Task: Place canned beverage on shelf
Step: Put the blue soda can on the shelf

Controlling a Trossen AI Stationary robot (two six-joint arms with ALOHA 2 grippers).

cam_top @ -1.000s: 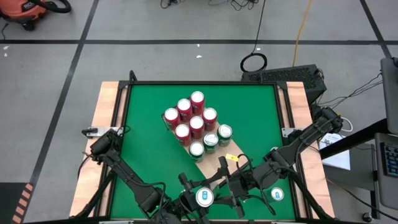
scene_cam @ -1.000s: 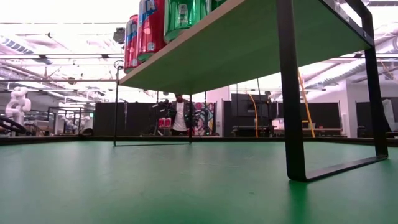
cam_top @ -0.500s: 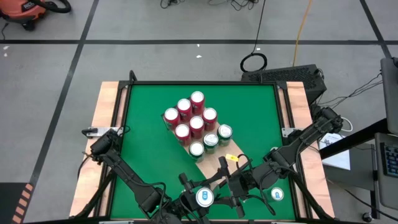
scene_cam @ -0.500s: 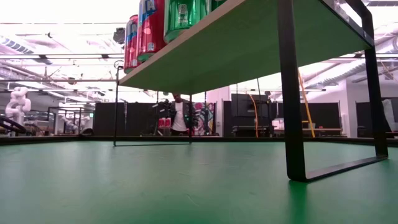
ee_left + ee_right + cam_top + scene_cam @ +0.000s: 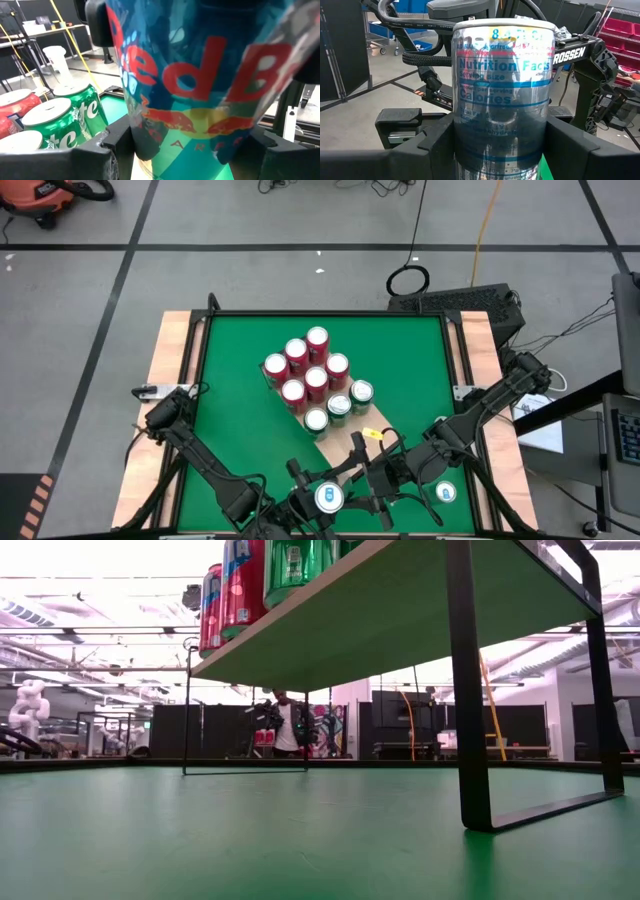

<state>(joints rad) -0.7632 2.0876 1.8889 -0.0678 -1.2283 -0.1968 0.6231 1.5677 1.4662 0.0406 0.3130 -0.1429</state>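
- My left gripper (image 5: 327, 498) sits at the near edge of the worktop (image 5: 230, 390), its fingers (image 5: 117, 140) clamped on either side of a blue Red Bull can (image 5: 200, 80); from above I see that can's round top (image 5: 328, 497).
- My right gripper (image 5: 443, 493) is at the middle of the near edge, meeting the left one, fingers (image 5: 437, 132) around the same can (image 5: 502, 95), with its nutrition panel facing the wrist camera; its top shows from overhead (image 5: 445, 493).
- The can stands upright between both grippers.
- The shelf (image 5: 345, 443), a light wood-grain board on thin black legs, stands raised over the middle of the green worktop; in the low view I look at its underside (image 5: 400, 610) and one dark leg (image 5: 468, 690).
- On the shelf, red cans (image 5: 306, 367) cluster at the far part, with green cans (image 5: 339, 409) in a row just nearer to me, all touching or close together.
- The near end of the board is bare, and the left gripper's can is just short of it.
- In the left wrist view the green cans (image 5: 70, 112) are right beside the held can.
- A person (image 5: 287, 725) stands far off in the room beyond the worktop.
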